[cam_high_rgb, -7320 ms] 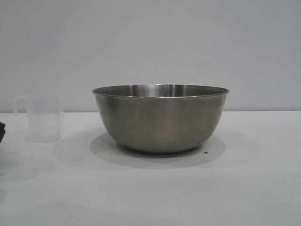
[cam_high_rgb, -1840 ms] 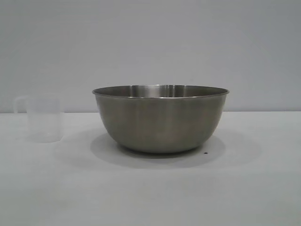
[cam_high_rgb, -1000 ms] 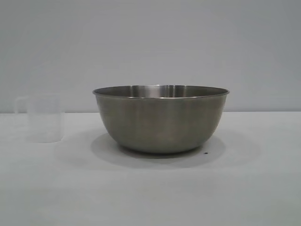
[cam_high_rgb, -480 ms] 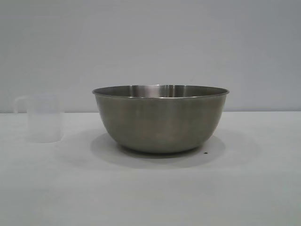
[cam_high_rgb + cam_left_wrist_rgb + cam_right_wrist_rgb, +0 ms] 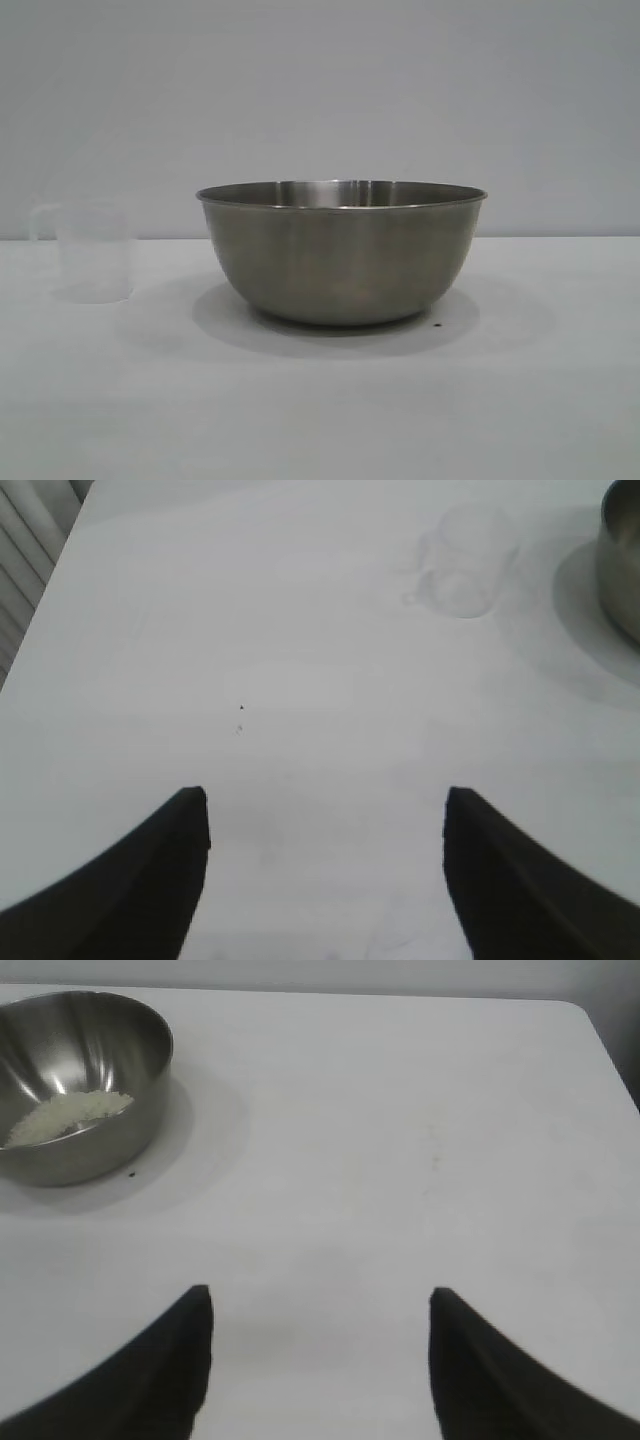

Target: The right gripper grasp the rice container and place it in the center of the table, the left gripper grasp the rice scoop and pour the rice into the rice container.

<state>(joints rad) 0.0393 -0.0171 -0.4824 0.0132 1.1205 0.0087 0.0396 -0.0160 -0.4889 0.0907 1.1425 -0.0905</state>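
The steel rice container (image 5: 342, 250) stands in the middle of the white table (image 5: 320, 410). It also shows in the right wrist view (image 5: 75, 1080) with a heap of off-white rice (image 5: 65, 1115) inside. The translucent rice scoop (image 5: 90, 252) stands upright to its left, apart from it, and shows in the left wrist view (image 5: 465, 560), where it looks empty. My left gripper (image 5: 325, 800) is open and empty over bare table, well back from the scoop. My right gripper (image 5: 320, 1300) is open and empty, far from the container. Neither gripper shows in the exterior view.
The table's left edge (image 5: 50, 570) with a ribbed wall panel beyond it shows in the left wrist view. The table's rounded corner (image 5: 590, 1020) shows in the right wrist view. A small dark speck (image 5: 437, 324) lies by the container's base.
A dark gripper tip at the exterior view's left edge 7.3 s ago has gone out of sight. The container and scoop have not moved.
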